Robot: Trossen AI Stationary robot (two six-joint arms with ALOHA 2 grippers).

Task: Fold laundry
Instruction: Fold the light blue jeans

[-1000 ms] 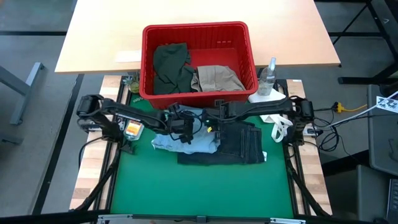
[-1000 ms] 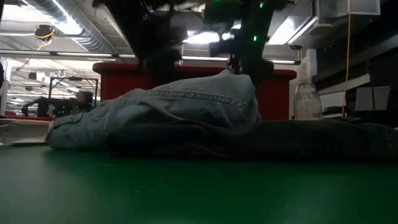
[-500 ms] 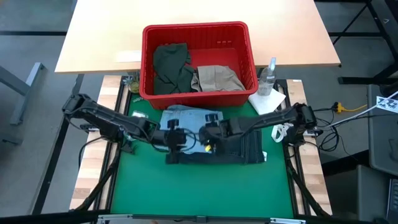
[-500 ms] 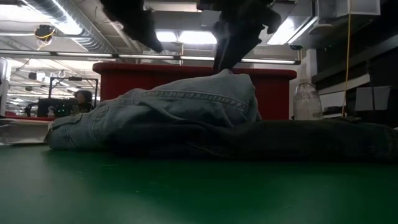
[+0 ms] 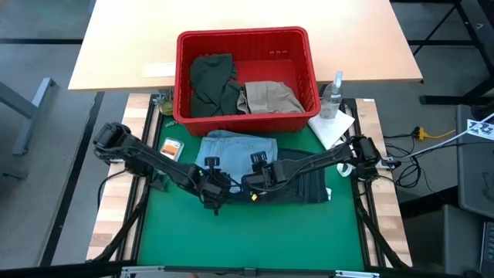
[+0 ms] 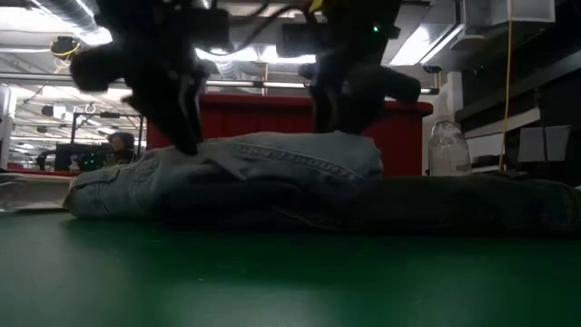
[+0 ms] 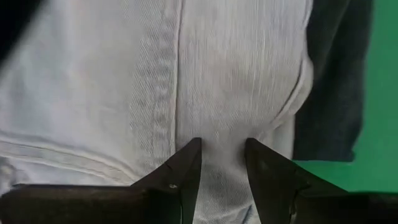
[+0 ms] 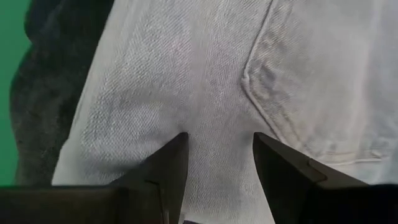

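Light blue denim (image 5: 238,148), centre of the high view, lies on the green mat (image 5: 255,232), overlapping dark navy jeans (image 5: 307,179) whose left part is hidden beneath it and the arms.

Left gripper (image 5: 212,185), centre, sits at the denim's lower edge; in its wrist view the fingertips (image 7: 189,163) stand slightly apart, pressed to the cloth (image 7: 230,68), with no fold clearly pinched between them.

Right gripper (image 5: 255,179), just beside it, has its fingertips (image 8: 174,160) parted against the pocket seam (image 8: 261,106); a grasp cannot be made out.

Red basket (image 5: 305,69), upper centre, holds a dark olive piece (image 5: 210,81) and a beige piece (image 5: 270,96), both partly bunched.

Low view: both arms are dark shapes with their fingers unreadable.
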